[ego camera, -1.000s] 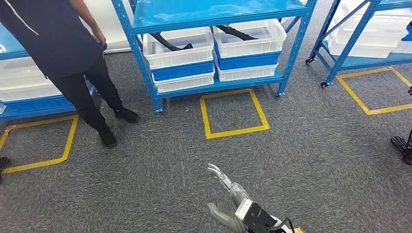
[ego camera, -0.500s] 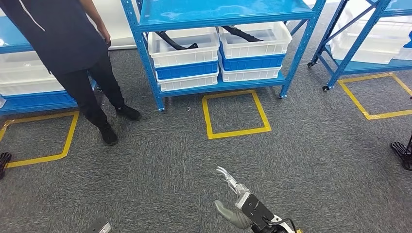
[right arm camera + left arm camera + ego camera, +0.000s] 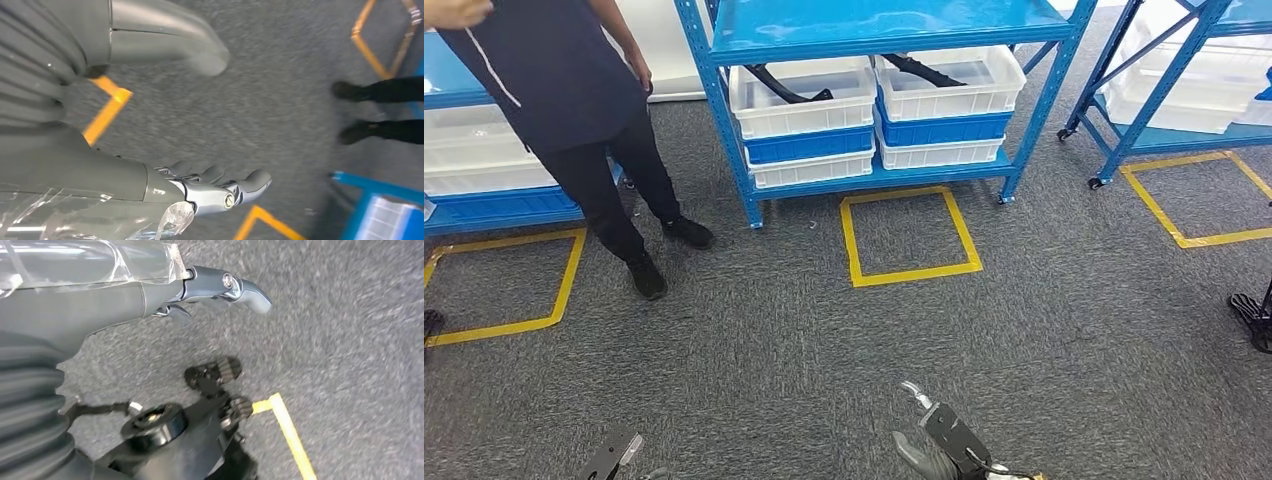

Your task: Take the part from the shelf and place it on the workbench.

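A blue metal shelf (image 3: pixel 879 25) stands ahead on grey carpet (image 3: pixel 784 330). On its lowest level sit two stacks of white and blue bins (image 3: pixel 804 120), side by side. A long, curved black part (image 3: pixel 784 88) lies in the top bin of the left stack, and a second black part (image 3: pixel 929 70) lies in the top bin of the right stack (image 3: pixel 939 95), one end poking over the rim. On the floor just in front of the shelf is a square outlined in yellow tape (image 3: pixel 907 232).

The robot's right hand (image 3: pixel 924 440) shows at the lower edge of the head view, well short of the shelf, its fingers extended forward and apart, holding nothing. The right wrist view shows the same right hand (image 3: pixel 210 187) over bare carpet, thumb and fingers spread and empty.

The left hand (image 3: pixel 220 287) hangs over the carpet in the left wrist view, fingers loosely stretched out with nothing in them.

A person in dark clothes (image 3: pixel 554 90) stands to the left of the shelf, black shoes (image 3: pixel 669 255) on the carpet. Behind them is another blue rack holding white bins (image 3: pixel 479 150), with a second taped square (image 3: pixel 509 285) before it. To the right stands a third blue rack (image 3: pixel 1164 70) on castors, also with a taped square (image 3: pixel 1189 190) on the floor.
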Controlling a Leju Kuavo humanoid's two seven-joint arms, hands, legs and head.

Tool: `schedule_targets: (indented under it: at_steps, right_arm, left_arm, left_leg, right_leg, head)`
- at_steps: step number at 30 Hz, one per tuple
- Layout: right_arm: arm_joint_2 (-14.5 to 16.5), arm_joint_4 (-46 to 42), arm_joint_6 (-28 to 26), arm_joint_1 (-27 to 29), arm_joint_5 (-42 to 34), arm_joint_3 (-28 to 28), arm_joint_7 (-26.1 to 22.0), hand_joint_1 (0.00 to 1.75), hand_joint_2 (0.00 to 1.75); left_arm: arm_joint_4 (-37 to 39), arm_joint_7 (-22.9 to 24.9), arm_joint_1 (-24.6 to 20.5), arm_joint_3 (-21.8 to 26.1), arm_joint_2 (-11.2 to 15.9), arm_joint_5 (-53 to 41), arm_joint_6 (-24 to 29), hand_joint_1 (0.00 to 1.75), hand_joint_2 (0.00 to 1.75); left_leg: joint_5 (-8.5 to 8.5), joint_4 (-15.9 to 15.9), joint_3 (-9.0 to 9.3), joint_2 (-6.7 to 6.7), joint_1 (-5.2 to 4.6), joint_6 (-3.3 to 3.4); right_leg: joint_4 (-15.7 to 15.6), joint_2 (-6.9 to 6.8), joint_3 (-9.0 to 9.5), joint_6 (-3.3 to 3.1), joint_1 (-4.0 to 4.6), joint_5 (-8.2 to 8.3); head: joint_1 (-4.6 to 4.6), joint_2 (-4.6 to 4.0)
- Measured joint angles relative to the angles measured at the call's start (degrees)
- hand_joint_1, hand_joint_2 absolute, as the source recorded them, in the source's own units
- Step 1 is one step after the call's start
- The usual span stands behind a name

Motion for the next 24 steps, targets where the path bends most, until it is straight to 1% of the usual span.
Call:
schedule_targets:
  at_steps: [4,6,10,17,23,24]
  right_arm:
    - [0.67,4.28,0.38,1.56,0.02,-2.33,0.21,0.00,0.00]
    - [1.03,6.58,0.61,2.36,0.08,-3.57,0.36,0.00,0.00]
    - [1.77,11.22,0.96,4.02,0.25,-6.04,0.59,0.00,0.00]
    - [3.63,20.77,1.72,6.86,0.32,-11.02,1.15,0.00,0.00]
    - [5.10,27.93,2.25,9.22,0.34,-14.69,1.45,0.00,0.00]
    - [5.20,28.44,2.31,9.41,0.34,-14.95,1.48,0.00,0.00]
  left_arm:
    - [4.60,-1.85,0.08,2.74,-2.62,-2.60,-2.15,0.00,1.75]
    - [7.01,-2.82,0.14,4.07,-3.92,-3.92,-3.24,0.00,1.75]
    - [12.09,-4.80,0.33,7.04,-6.85,-6.70,-5.48,0.00,0.00]
    - [22.46,-8.13,0.66,13.10,-13.09,-11.40,-9.35,0.00,0.00]
    - [29.95,-10.93,0.89,17.61,-17.63,-15.32,-12.53,0.00,0.00]
    - [30.50,-11.15,0.91,17.95,-17.97,-15.64,-12.79,0.00,0.00]
  left_leg:
    - [0.01,-0.04,0.02,0.01,0.21,-0.02]
    - [0.01,-0.05,0.03,0.01,0.31,-0.04]
    - [0.03,-0.06,0.03,0.02,0.43,-0.10]
    - [0.01,-0.07,0.02,0.02,0.48,-0.14]
    - [-0.02,-0.07,0.01,0.02,0.48,-0.17]
    - [-0.02,-0.08,0.02,0.02,0.48,-0.17]
  right_leg:
    - [0.00,0.00,0.00,-0.01,0.20,-0.01]
    - [0.00,-0.01,0.00,-0.02,0.30,-0.01]
    - [0.01,-0.01,0.00,-0.04,0.43,-0.02]
    - [0.00,0.00,0.00,-0.07,0.49,-0.04]
    - [0.00,0.00,0.00,-0.07,0.48,-0.04]
    - [0.00,0.00,0.00,-0.07,0.48,-0.04]
  head:
    - [0.01,0.00]
    - [0.01,0.00]
    - [-0.01,0.00]
    - [-0.01,0.00]
    - [-0.01,0.00]
    - [0.00,0.00]
